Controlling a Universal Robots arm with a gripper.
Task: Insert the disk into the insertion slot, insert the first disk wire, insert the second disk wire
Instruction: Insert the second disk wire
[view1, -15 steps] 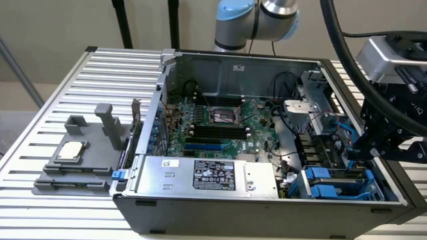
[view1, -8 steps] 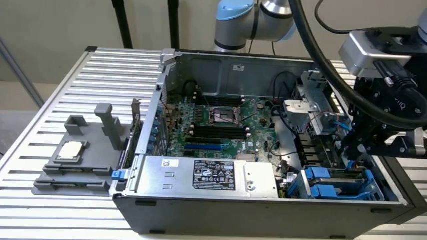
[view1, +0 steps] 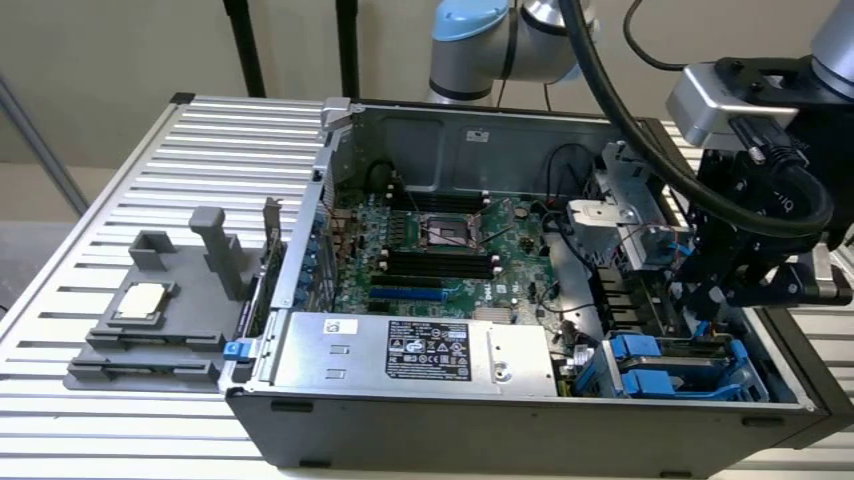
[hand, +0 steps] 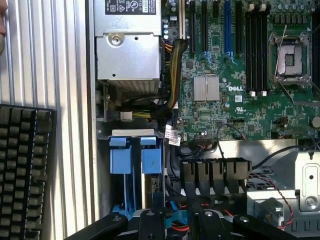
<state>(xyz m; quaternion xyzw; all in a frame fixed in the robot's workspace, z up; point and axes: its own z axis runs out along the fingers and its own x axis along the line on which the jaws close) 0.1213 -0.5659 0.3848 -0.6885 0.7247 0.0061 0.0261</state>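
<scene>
Where the arm comes down over the open computer case (view1: 534, 400), the gripper (view1: 721, 290) hangs inside its near corner on the exterior view's right, just above the drive cage (view1: 687, 365); its fingers are partly apart, and from the wrist view they show as black shapes with a bit of blue and red wire between them. Below it the cage's blue latches (hand: 135, 157) stand side by side, and blue plastic fills the bay, though I cannot make out a drive label there, so I cannot say for sure the disk sits in it. Beside the cage, towards the exterior view's left, lies the silver power supply (view1: 414, 350) with its black-and-white label, a yellow and black cable bundle (hand: 175, 75) running from it. Beyond that spreads the green motherboard (view1: 441, 250) with its bare processor socket. The case rests on a slatted metal table (view1: 200, 160), where a grey fixture (view1: 160, 320) sits close by on the exterior view's left, holding a small square chip (view1: 143, 302).
</scene>
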